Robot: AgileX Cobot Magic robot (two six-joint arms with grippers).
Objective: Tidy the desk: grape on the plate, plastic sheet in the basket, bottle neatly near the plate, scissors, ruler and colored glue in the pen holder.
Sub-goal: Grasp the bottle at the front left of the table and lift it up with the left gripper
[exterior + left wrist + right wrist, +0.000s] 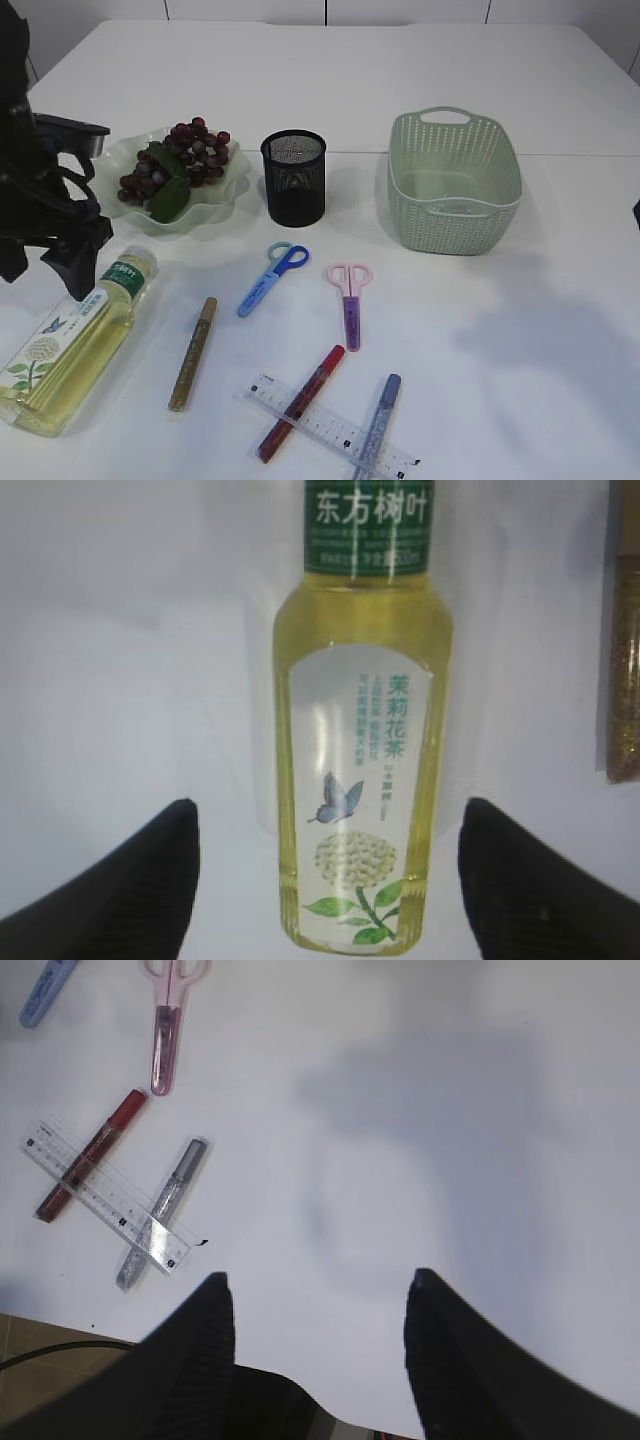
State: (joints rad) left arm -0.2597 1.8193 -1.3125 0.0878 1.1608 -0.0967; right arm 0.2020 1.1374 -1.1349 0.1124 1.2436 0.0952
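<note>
The bottle (70, 345) of yellow tea lies on its side at the front left. My left gripper (62, 262) is open and hovers above it; the left wrist view shows the bottle (360, 730) between the fingers (330, 810), apart from them. Grapes (180, 155) lie on the green plate (228, 192). Blue scissors (272, 278), pink scissors (350, 300), gold glue (193, 352), red glue (300, 402), silver glue (377, 425) and the clear ruler (330, 428) lie on the table. My right gripper (318, 1276) is open and empty. The plastic sheet cannot be made out.
The black mesh pen holder (294, 178) stands beside the plate. The green basket (455, 180) stands at the back right. The right wrist view shows the ruler (105, 1197), red glue (92, 1155), silver glue (160, 1215) and the table's front edge (60, 1310).
</note>
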